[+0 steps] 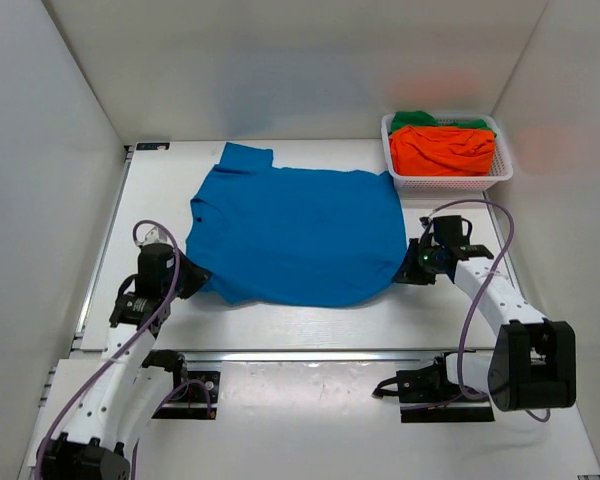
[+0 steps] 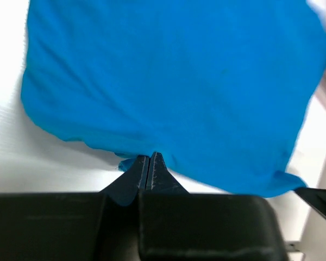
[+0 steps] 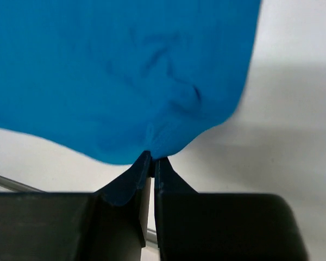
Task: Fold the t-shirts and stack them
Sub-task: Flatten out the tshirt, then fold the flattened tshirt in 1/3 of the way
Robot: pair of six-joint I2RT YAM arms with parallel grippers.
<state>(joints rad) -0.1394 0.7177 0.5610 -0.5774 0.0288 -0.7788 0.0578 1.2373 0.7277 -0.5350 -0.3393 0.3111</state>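
Note:
The bright blue t-shirt lies spread across the middle of the table, collar towards the far left. My left gripper is shut on its near left edge, seen pinched in the left wrist view under the blue cloth. My right gripper is shut on its near right edge; in the right wrist view the cloth bunches at the fingertips. The orange t-shirt and the green t-shirt lie in the basket.
A white mesh basket stands at the far right corner of the table. White walls enclose the table on left, back and right. A rail runs along the near edge.

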